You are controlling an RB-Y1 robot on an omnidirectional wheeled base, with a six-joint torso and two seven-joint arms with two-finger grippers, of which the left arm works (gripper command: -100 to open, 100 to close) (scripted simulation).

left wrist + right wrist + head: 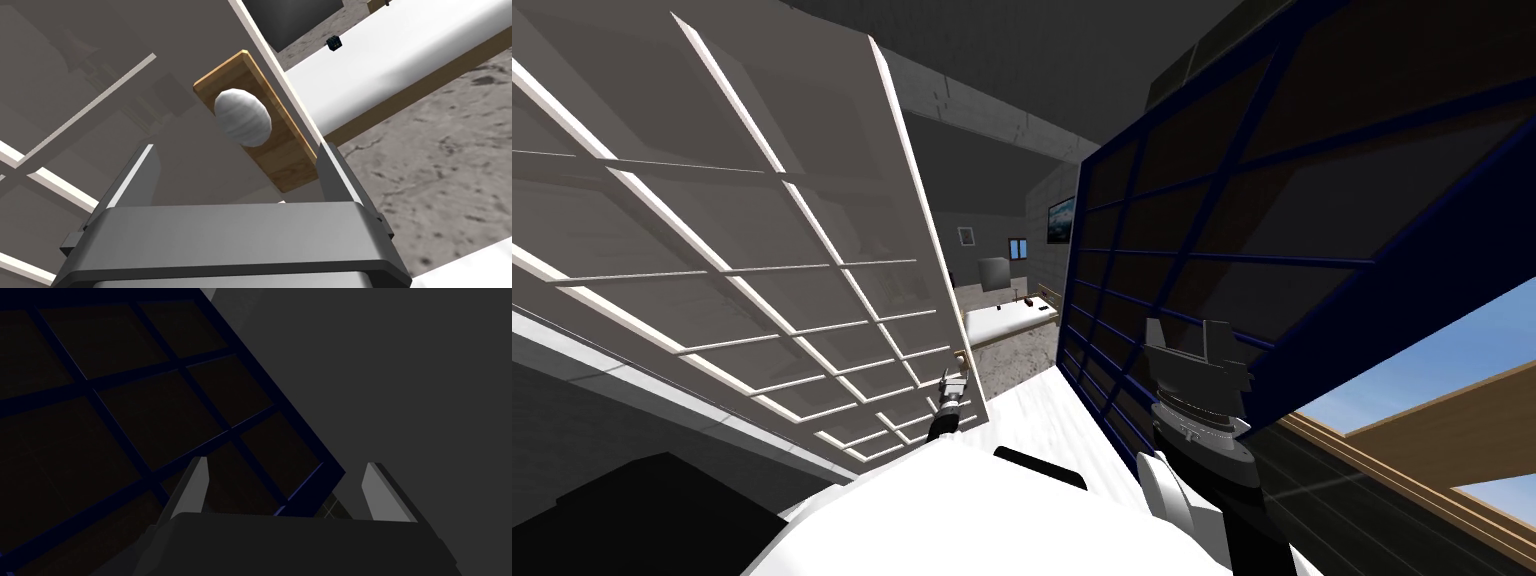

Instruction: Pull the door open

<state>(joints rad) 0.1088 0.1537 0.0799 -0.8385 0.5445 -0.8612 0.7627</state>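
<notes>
Wooden plate (280,165) holds the pale knob (243,118) at the white door's (712,250) edge — left end effector (236,150) gapes empty before it (ready to clamp); right end effector (286,463) idle, open.

The door (712,250) is a tall glazed leaf on the left, with a white frame and thin white bars that split grey, see-through panes into a grid. Past its free edge the room beyond shows. Low on that edge sits a tan wooden plate (280,160), long and narrow, lying flat against the frame. On it is a pale grey, egg-shaped knob (243,118). The knob lies just ahead of the left gripper (236,149), between its spread fingers and clear of both.
</notes>
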